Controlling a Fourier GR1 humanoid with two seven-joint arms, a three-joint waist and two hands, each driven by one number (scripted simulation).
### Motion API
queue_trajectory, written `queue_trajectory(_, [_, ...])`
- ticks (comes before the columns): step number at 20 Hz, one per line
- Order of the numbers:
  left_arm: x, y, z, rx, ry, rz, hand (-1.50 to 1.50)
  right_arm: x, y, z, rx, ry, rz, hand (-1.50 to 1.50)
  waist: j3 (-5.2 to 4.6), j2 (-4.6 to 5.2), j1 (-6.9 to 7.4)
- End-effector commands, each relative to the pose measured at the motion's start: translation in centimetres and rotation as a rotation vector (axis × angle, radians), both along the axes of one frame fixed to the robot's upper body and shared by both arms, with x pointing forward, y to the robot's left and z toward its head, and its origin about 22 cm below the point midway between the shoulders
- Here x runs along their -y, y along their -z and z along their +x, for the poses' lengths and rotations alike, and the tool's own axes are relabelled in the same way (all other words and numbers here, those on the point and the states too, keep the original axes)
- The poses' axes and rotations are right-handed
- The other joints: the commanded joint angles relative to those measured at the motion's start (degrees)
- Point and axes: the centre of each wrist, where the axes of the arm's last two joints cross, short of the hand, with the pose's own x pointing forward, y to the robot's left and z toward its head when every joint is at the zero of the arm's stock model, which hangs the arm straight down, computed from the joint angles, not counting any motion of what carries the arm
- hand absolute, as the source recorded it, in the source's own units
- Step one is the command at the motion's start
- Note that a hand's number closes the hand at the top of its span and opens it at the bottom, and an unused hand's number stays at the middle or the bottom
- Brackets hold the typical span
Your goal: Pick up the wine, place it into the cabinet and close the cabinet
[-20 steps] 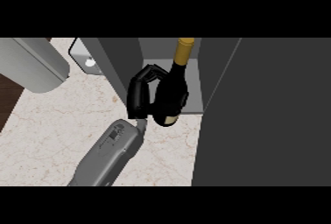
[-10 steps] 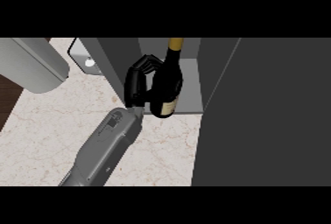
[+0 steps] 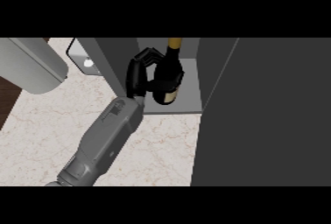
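The wine (image 3: 165, 81) is held over the floor of the cabinet (image 3: 184, 105), just inside its open front. The one hand (image 3: 139, 74) in the head view is seen on the bottle's left side, its fingers (image 3: 147, 54) curled round the dark body, so the bottle is clasped rather than merely touched. Which hand it is cannot be settled with certainty, since only one grey forearm comes up from the lower edge of the worktop (image 3: 51, 131); from its position against the cabinet's left wall it is taken to be the left one. The other hand is not shown.

The bottle's long axis is roughly upright, the gold-capped neck up and the base down toward the front edge of the cabinet floor. The label end is seen near that front edge. Whether the base is already resting on the floor cannot be told. The dark door panel (image 3: 271, 113) stands at the right, and it is judged that release and withdrawal past the left wall are called for before it can be swung
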Motion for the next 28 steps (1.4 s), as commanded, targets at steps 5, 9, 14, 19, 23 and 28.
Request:
queue_trajectory(5, [0.0,-0.5,2.1,0.085,-0.065,0.069,1.50,0.3,0.2,-1.8,0.021,-0.075,0.049,-1.50,0.02,0.34,-1.03])
queue_trajectory(9, [-0.2,-0.9,2.9,0.096,-0.099,0.075,1.50,0.4,0.1,-0.8,0.032,-0.055,0.048,-1.50,0.02,0.39,-0.73])
queue_trajectory(14, [-1.5,-1.5,3.9,0.090,-0.096,0.056,1.50,-0.5,0.1,-2.2,0.031,-0.055,0.040,-1.50,-0.01,0.35,-0.81])
queue_trajectory(19, [-0.9,-1.9,4.3,0.041,-0.124,0.008,1.50,-0.6,-0.4,-2.2,0.018,-0.074,0.044,-1.50,-0.02,0.53,-1.36])
queue_trajectory(23, [-1.4,-0.2,3.7,0.005,-0.161,-0.096,1.50,-0.3,-0.3,-2.1,0.019,-0.086,0.050,-1.50,-0.02,0.84,-2.17])
queue_trajectory(28, [-1.2,-0.4,3.9,0.005,-0.153,-0.115,1.50,-1.4,0.1,-0.5,0.030,-0.078,0.069,-1.50,-0.03,0.87,-1.74])
